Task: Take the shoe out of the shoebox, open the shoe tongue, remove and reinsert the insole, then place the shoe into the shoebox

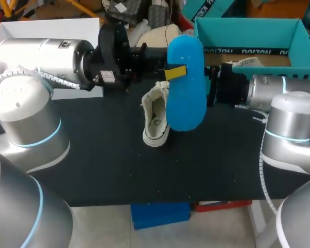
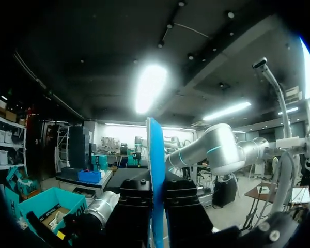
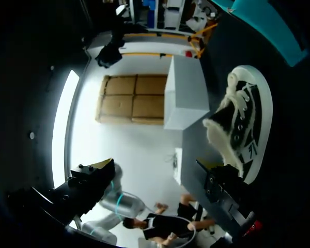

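My left gripper (image 1: pixel 174 73) is shut on a blue insole (image 1: pixel 186 82) and holds it upright above the table. In the left wrist view the insole (image 2: pixel 156 175) shows edge-on, clamped between the black fingers of the left gripper (image 2: pixel 156 206). A white sneaker (image 1: pixel 156 119) lies on the black table just below and left of the insole. The teal shoebox (image 1: pixel 258 28) stands open at the back right. My right gripper (image 1: pixel 213 85) is right of the insole, partly hidden by it. In the right wrist view it (image 3: pixel 155 181) stands wide open and holds nothing, the sneaker (image 3: pixel 243 124) off to one side.
A white box (image 1: pixel 41 31) stands at the back left behind my left arm, and shows in the right wrist view (image 3: pixel 186 93) beyond the sneaker. The black table top (image 1: pixel 103 165) stretches in front of the shoe.
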